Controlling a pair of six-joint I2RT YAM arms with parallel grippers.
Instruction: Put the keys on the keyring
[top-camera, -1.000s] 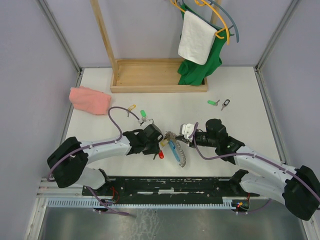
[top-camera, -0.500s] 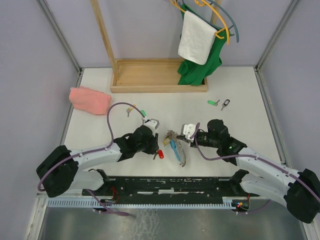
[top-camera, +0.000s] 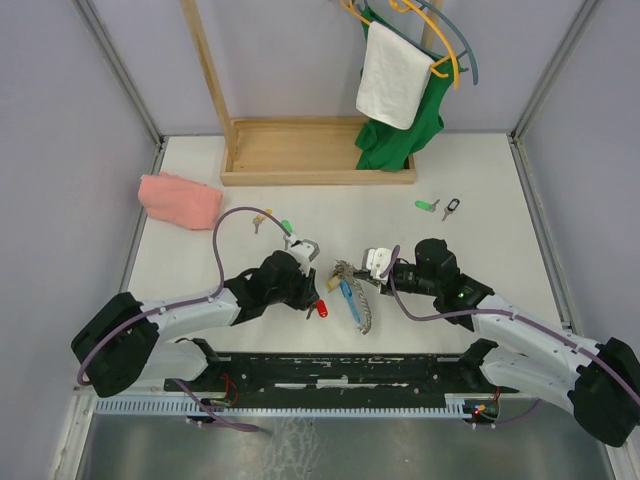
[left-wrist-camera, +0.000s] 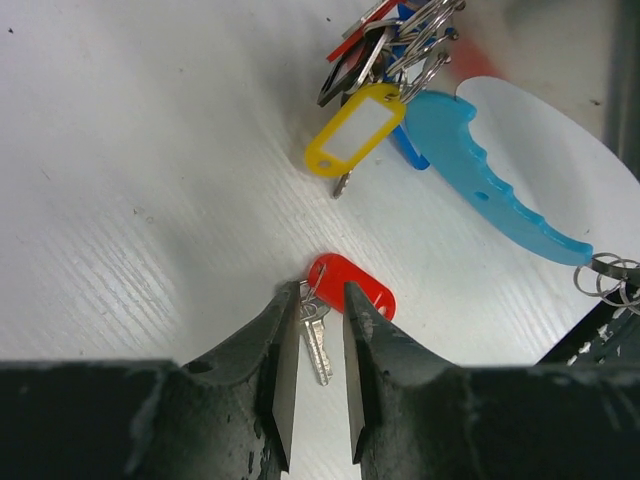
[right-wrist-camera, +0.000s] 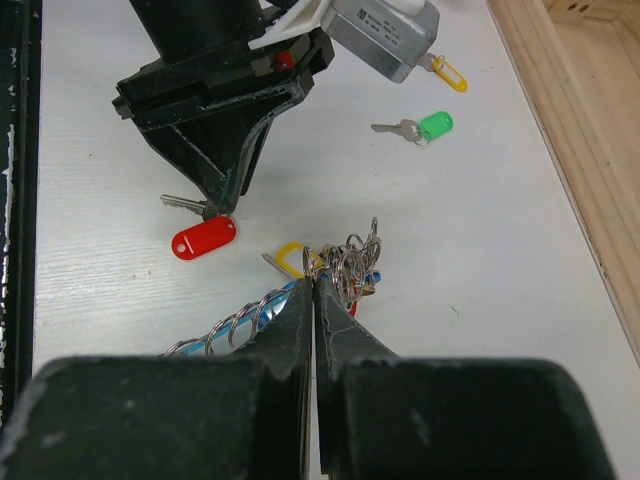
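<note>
A silver key (left-wrist-camera: 316, 340) with a red tag (left-wrist-camera: 352, 285) lies flat on the white table. My left gripper (left-wrist-camera: 320, 292) is open, low over the table, and its fingers straddle the key's head; it also shows in the top view (top-camera: 312, 298). The keyring (left-wrist-camera: 395, 35) lies just beyond, with a light-blue plastic piece (left-wrist-camera: 490, 190), a yellow tag (left-wrist-camera: 355, 130) and a chain coil. My right gripper (right-wrist-camera: 313, 275) is shut on one metal ring of the keyring (right-wrist-camera: 355, 262), seen from above in the top view (top-camera: 350, 288). The red-tagged key (right-wrist-camera: 203, 238) lies to its left.
A green-tagged key (top-camera: 285, 226) and a yellow-tagged key (top-camera: 262, 217) lie behind the left arm. Another green-tagged key (top-camera: 427, 205) and a dark key (top-camera: 452, 208) lie at the back right. A pink cloth (top-camera: 180, 200) lies at the left. A wooden rack base (top-camera: 315, 150) stands at the back.
My left arm has swung and its wrist has shifted slightly left and down, with the fingers staying at the red-tagged key. The right gripper and the keyring have hardly moved.
</note>
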